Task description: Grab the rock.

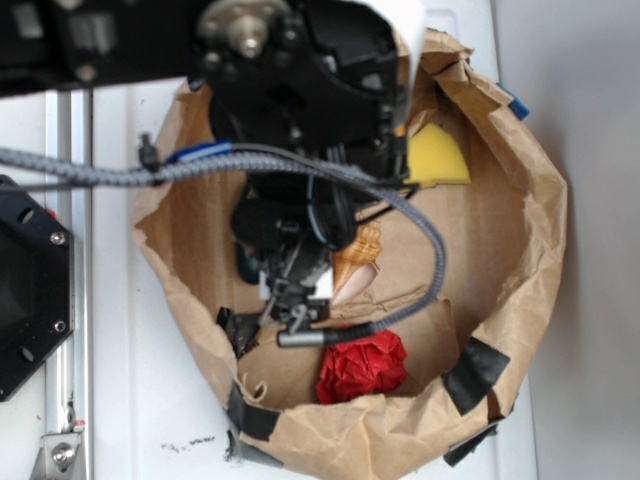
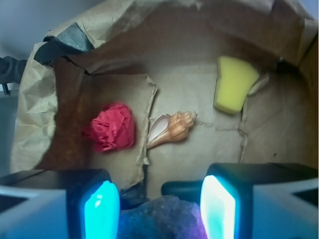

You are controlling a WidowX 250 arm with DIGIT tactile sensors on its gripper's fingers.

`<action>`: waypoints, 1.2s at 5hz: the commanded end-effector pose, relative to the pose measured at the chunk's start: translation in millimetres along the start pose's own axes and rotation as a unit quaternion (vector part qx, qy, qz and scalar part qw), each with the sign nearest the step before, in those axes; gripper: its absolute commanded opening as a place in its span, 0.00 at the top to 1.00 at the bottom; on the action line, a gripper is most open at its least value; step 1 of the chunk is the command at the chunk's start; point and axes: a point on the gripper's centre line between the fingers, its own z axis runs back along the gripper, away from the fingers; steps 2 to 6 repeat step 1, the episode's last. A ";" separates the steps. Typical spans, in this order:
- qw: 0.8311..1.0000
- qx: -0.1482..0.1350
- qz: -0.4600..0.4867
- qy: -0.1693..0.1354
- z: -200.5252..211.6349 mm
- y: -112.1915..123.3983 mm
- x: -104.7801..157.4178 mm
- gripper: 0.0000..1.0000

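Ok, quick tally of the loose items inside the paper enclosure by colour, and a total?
Red: 1, the crumpled red paper ball
Yellow: 1, the sponge
Tan: 1, the spiral seashell
Grey-brown: 1, the rock, between the claw fingers
Dark: 1, a smooth object partly hidden behind the rock
Total: 5

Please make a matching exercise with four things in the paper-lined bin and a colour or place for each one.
Things:
1. sponge
2. seashell
3. crumpled paper ball
4. rock

Descriptions:
A. red
B. between the fingers of the hand
C. yellow
D. tan, lying mid-floor

Pairs: 1-C, 2-D, 3-A, 4-B
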 end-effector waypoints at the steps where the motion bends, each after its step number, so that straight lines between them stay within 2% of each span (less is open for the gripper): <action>1: 0.999 0.019 0.001 -0.028 18.2 -13.2 19.3 1.00; 6: 0.999 0.019 0.001 -0.028 18.2 -13.2 19.3 1.00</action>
